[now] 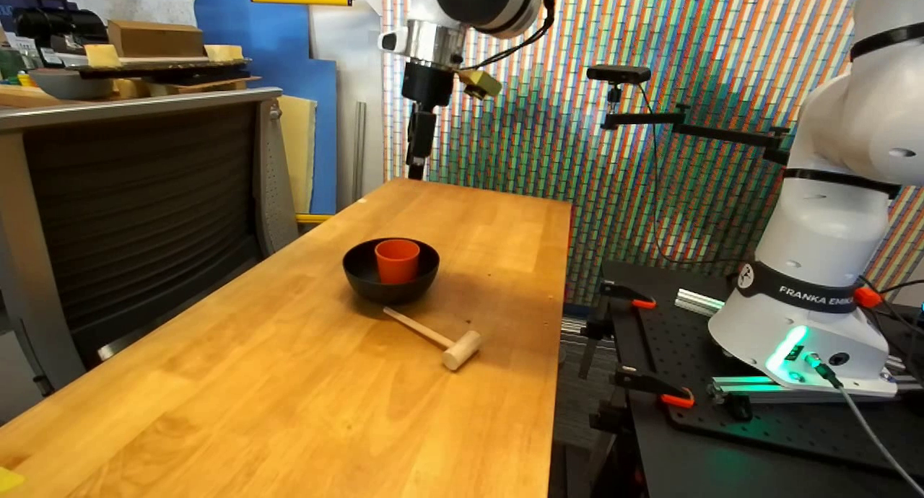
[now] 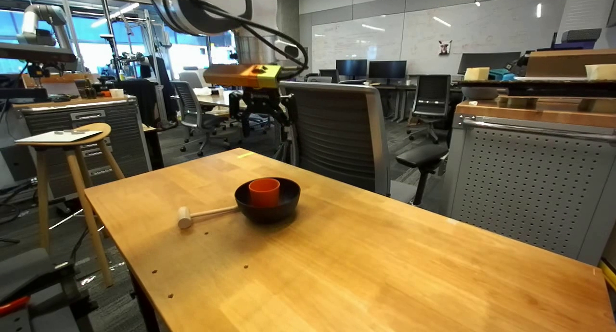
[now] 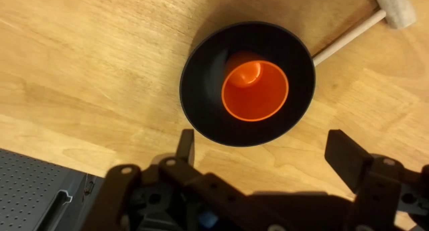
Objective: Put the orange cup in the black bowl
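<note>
The cup [image 1: 397,263] is seated upright inside the bowl [image 1: 390,294], which is set on the table [image 1: 289,390]; in both exterior views the cup's base is hidden by the bowl's near wall. The gripper [image 3: 260,137] is shown spread wide in the wrist view, its lower body dark and blurred, while in an exterior view its fingers [image 1: 416,170] are seen edge-on and the gap cannot be made out. The arm [image 2: 202,12] is cut off at the top in both exterior views. The mallet [image 1: 459,351] is laid just beside the bowl; in the wrist view its head is trimmed by the top edge and its handle's tip is lost at the rim, so whether handle and bowl are touching cannot be told. A chair [image 2: 334,134] is partly hidden by the table. In an exterior view a yellow patch [image 1: 9,478] is cut off at the corner, unidentifiable.
</note>
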